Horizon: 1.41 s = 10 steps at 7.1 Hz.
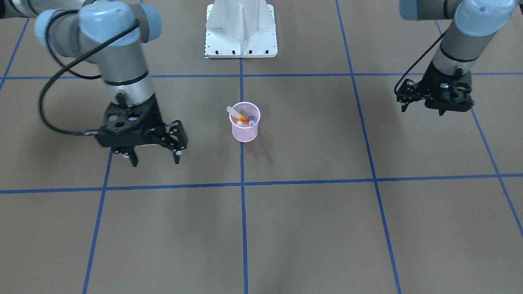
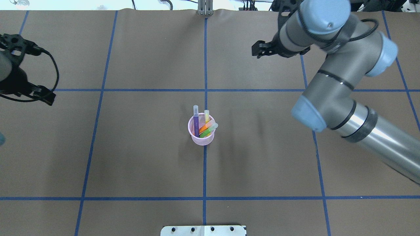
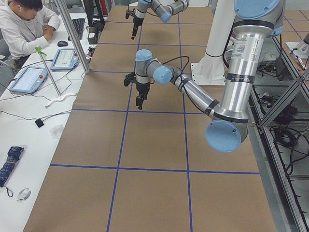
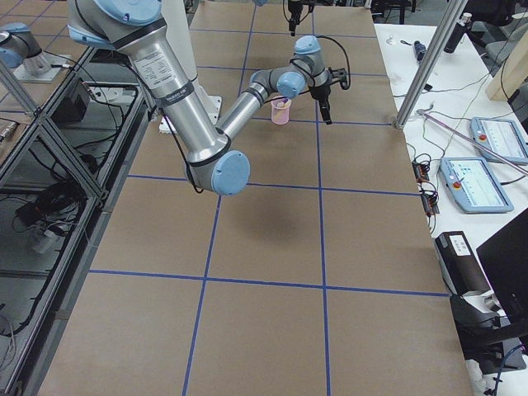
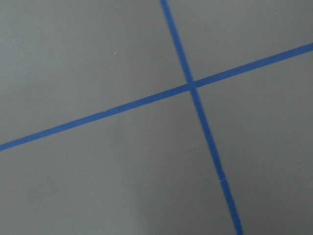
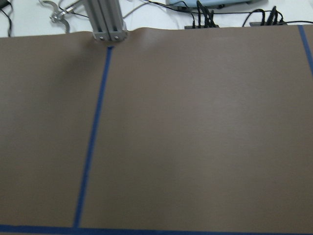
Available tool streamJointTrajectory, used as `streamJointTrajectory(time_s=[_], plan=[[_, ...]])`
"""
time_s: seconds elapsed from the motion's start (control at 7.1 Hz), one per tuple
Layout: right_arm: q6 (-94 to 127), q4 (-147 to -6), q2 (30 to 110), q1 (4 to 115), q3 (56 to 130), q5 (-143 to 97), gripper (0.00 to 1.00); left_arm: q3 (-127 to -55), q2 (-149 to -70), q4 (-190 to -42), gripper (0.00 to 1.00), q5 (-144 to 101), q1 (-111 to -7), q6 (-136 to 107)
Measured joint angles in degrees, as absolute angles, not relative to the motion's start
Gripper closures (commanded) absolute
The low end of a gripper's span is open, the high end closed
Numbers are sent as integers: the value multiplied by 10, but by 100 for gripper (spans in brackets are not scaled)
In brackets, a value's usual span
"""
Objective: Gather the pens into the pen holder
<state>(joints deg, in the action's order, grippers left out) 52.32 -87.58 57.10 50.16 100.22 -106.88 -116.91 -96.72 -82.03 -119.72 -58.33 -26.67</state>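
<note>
The pink mesh pen holder (image 1: 244, 130) stands upright at the table's middle, on a blue tape line; it also shows in the overhead view (image 2: 201, 138). The purple pen (image 2: 196, 122), the orange pen (image 2: 204, 127) and the green pen (image 2: 208, 131) stand leaning inside it, cap ends above the rim. My right gripper (image 1: 154, 161) is open and empty, off to the holder's side and above the table. My left gripper (image 1: 422, 110) is open and empty, far off on the other side. Both wrist views show brown paper and tape, the right one also an aluminium post and cables.
The white robot base (image 1: 241, 41) stands at the table's robot side. Blue tape lines (image 2: 205, 198) grid the brown paper. An aluminium post (image 6: 105, 19) stands at the far edge. An operator (image 3: 24, 24) sits at a side table with tablets.
</note>
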Motion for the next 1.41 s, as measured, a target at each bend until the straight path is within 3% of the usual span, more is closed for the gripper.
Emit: streamJointTrajectory(time_s=[0.42,0.7,1.41], plan=[[242,-897,670,670,976,-1213,0,-1135,-858,-820,0,-1330,-768,-60],[71,-897,721,763,926,-1264,0,-1082,-830,-821,0,-1343,-862,32],[-92,-889,867,891,884,-1288,0,-1053,-790,-822,0,-1345,-938,122]])
